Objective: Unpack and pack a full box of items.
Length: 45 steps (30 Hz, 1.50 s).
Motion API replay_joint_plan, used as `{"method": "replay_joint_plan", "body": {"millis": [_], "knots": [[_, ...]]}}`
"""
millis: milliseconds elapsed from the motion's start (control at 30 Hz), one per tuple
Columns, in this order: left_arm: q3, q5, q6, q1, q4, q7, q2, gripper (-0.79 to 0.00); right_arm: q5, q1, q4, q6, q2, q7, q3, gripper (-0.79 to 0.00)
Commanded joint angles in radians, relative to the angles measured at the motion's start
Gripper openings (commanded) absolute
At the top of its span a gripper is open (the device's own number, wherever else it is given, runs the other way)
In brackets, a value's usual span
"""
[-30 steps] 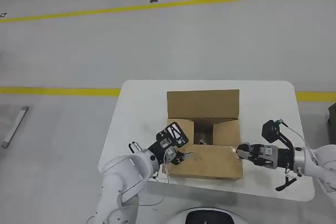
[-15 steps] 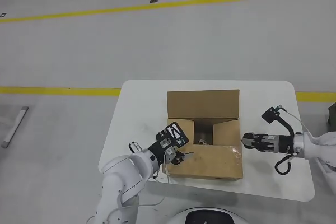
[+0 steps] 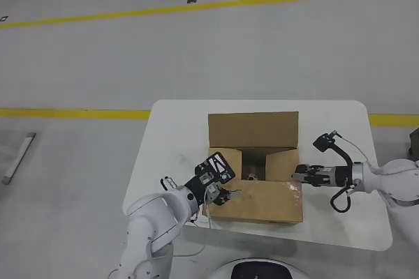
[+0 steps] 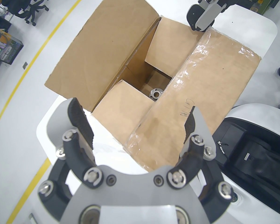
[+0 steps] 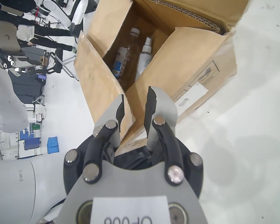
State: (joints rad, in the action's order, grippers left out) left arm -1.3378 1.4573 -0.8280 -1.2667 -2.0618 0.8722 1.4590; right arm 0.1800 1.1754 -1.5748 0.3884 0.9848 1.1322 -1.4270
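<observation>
White table (image 3: 174,132), box (image 3: 253,129) (half-open), left jaws spread above, right jaws parted astride flap (image 3: 283,165).

Box (image 3: 255,143) on table (image 3: 174,139), mid-table. Water bottle (image 5: 125,55) and spray bottle (image 5: 144,54) side by side inside box; metal fitting (image 4: 155,93) inside too. Left gripper (image 3: 222,194) at box's near-left corner. Right gripper (image 3: 298,176) at right end of near flap (image 3: 262,199).

The box (image 3: 253,129) is matt brown cardboard. Shiny clear tape (image 4: 200,71) covers part of it. The tabletop (image 3: 174,139) is smooth and white. The bottle (image 5: 126,54) inside is clear plastic.
</observation>
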Motion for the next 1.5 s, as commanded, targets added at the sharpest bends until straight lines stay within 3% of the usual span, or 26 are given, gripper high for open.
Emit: {"method": "replay_joint_plan", "body": {"millis": [0, 267, 633, 800, 900, 1167, 1467], "knots": [[0.000, 0.000, 0.000, 0.000, 0.000, 0.000, 0.000, 0.000, -0.002, -0.010, 0.009, 0.000, 0.000, 0.006, 0.013, -0.539], [0.000, 0.000, 0.000, 0.000, 0.000, 0.000, 0.000, 0.000, -0.055, -0.025, 0.019, 0.026, -0.003, 0.045, 0.048, -0.536], [0.000, 0.000, 0.000, 0.000, 0.000, 0.000, 0.000, 0.000, -0.141, 0.058, -0.095, 0.157, -0.028, 0.143, 0.011, -0.514], [0.000, 0.000, 0.000, 0.000, 0.000, 0.000, 0.000, 0.000, -0.034, 0.134, -0.193, 0.203, -0.046, 0.096, -0.006, -0.545], [-0.001, -0.001, 0.012, -0.001, -0.005, -0.012, 0.000, 0.000, 0.029, 0.178, -0.229, 0.249, -0.052, 0.048, -0.015, -0.785], [-0.005, -0.018, 0.049, 0.010, -0.065, -0.042, -0.013, 0.000, 0.166, 0.275, -0.320, 0.339, -0.060, -0.115, -0.065, -0.785], [0.089, 0.001, 0.095, 0.090, -0.002, 0.052, -0.019, 0.000, 0.379, 0.369, -0.428, 0.373, -0.066, -0.263, -0.119, -0.785]]}}
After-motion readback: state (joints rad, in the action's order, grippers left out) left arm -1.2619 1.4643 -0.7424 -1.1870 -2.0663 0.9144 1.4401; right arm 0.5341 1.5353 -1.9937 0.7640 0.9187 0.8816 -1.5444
